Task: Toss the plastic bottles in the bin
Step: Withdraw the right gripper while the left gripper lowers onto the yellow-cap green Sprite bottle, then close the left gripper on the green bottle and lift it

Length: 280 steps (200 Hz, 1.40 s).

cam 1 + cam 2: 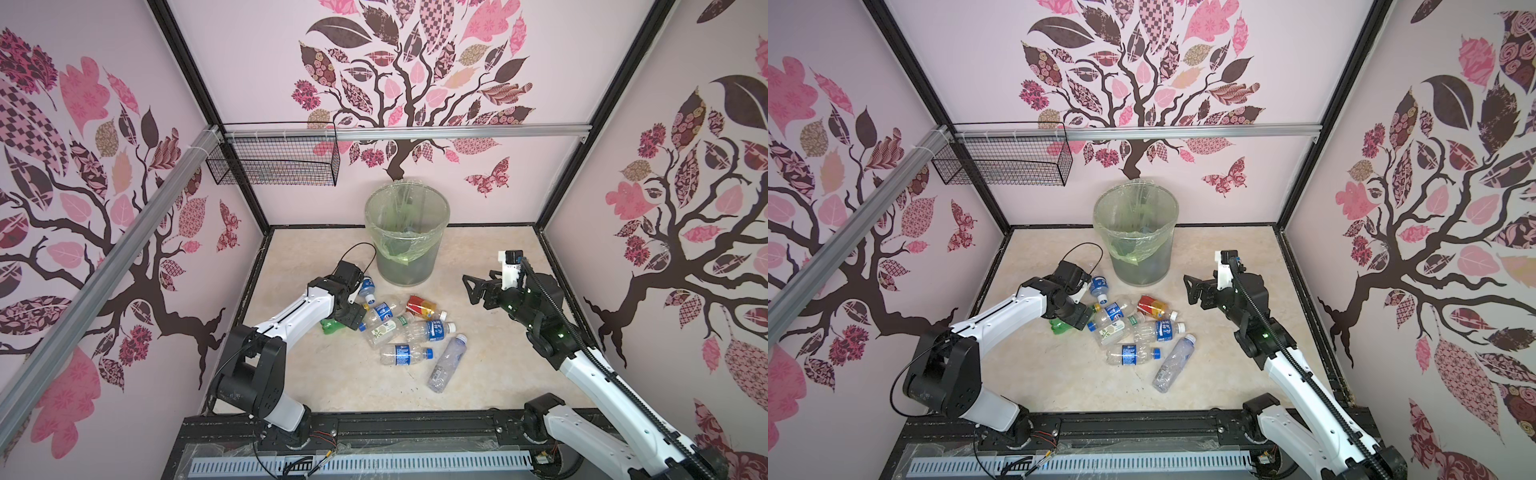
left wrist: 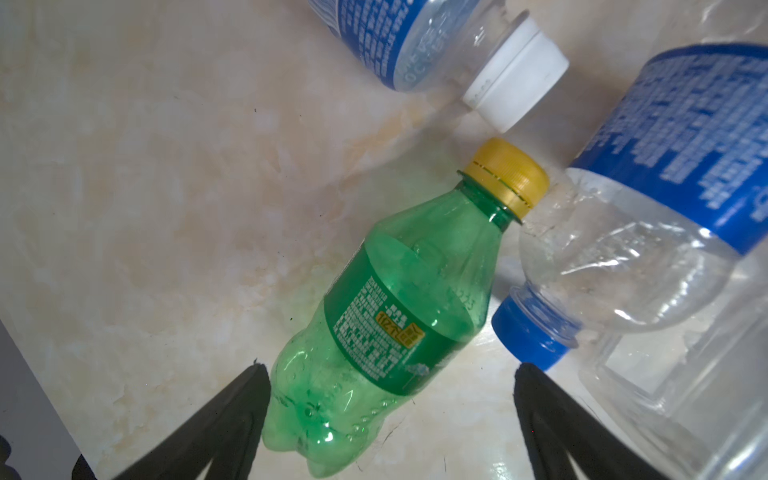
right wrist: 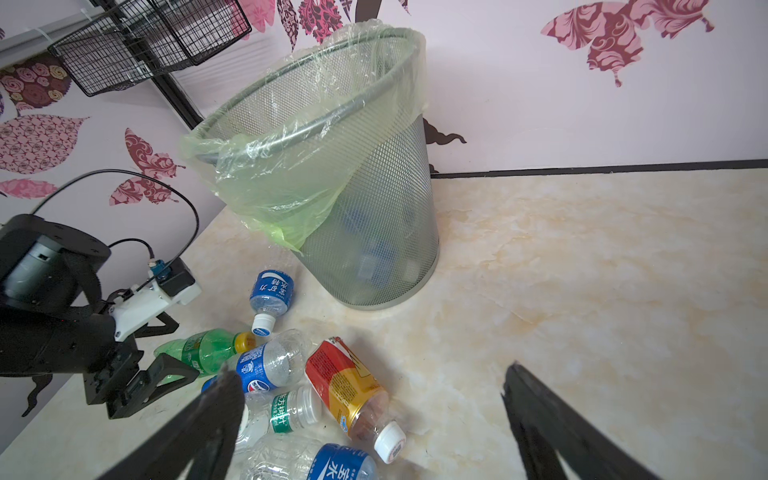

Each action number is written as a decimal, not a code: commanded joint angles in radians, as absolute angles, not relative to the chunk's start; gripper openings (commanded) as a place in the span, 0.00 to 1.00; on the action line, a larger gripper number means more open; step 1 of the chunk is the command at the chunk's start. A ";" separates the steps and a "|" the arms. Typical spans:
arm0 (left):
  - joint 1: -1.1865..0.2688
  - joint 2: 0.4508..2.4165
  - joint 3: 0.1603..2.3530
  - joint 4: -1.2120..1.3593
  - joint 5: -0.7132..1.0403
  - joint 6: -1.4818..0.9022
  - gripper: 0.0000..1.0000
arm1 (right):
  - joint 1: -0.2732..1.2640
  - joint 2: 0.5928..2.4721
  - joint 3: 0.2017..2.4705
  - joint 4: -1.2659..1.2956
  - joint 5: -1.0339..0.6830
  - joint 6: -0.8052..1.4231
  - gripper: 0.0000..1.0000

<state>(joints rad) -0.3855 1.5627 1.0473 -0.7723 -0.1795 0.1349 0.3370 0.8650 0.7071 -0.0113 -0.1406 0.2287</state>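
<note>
Your left hand (image 2: 392, 372) is down low at the left side of the pile of plastic bottles (image 1: 399, 328) on the counter (image 1: 498, 365). Its fingers (image 2: 232, 415) stand wide apart, one on each side of the bottom end of a green bottle (image 2: 399, 299). The green bottle lies flat on its side and is not squeezed. One finger is just beside it, and you cannot tell if it touches. The bottle's yellow cap (image 2: 505, 174) rests against a clear bottle with a blue label (image 2: 648, 232), and a white-capped bottle (image 2: 457, 54) lies near it. Your right hand (image 3: 372, 370) hangs above the counter on the right, apart from the pile. It is wide too and holds nothing. The bin (image 1: 405, 270) stands upright at the back of the counter, close to the wall, with a pale green bag (image 3: 291, 174) folded over its rim. Blue shapes show through the mesh near its bottom. The pile lies just in front of the bin. A red and yellow bottle (image 1: 420, 306) lies on the pile's right side. A clear bottle with a blue cap (image 1: 405, 354) and a longer clear bottle (image 1: 446, 365) lie at the front of the pile. A black wire basket (image 1: 274, 160) hangs on the back wall, up and to the left of the bin.
</note>
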 commanded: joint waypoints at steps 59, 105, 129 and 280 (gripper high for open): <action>-0.371 1.708 1.150 -0.839 -0.197 0.094 0.86 | 0.334 0.820 0.701 0.006 -0.130 0.237 1.00; -0.371 1.725 1.148 -0.841 -0.166 0.076 0.79 | 0.334 0.800 0.696 0.005 -0.124 0.234 1.00; -0.371 1.747 1.155 -0.853 -0.154 0.062 0.75 | 0.334 0.794 0.693 0.003 -0.124 0.234 1.00; -0.371 1.615 1.145 -0.884 -0.148 0.016 0.54 | 0.334 0.773 0.704 -0.014 -0.138 0.239 1.00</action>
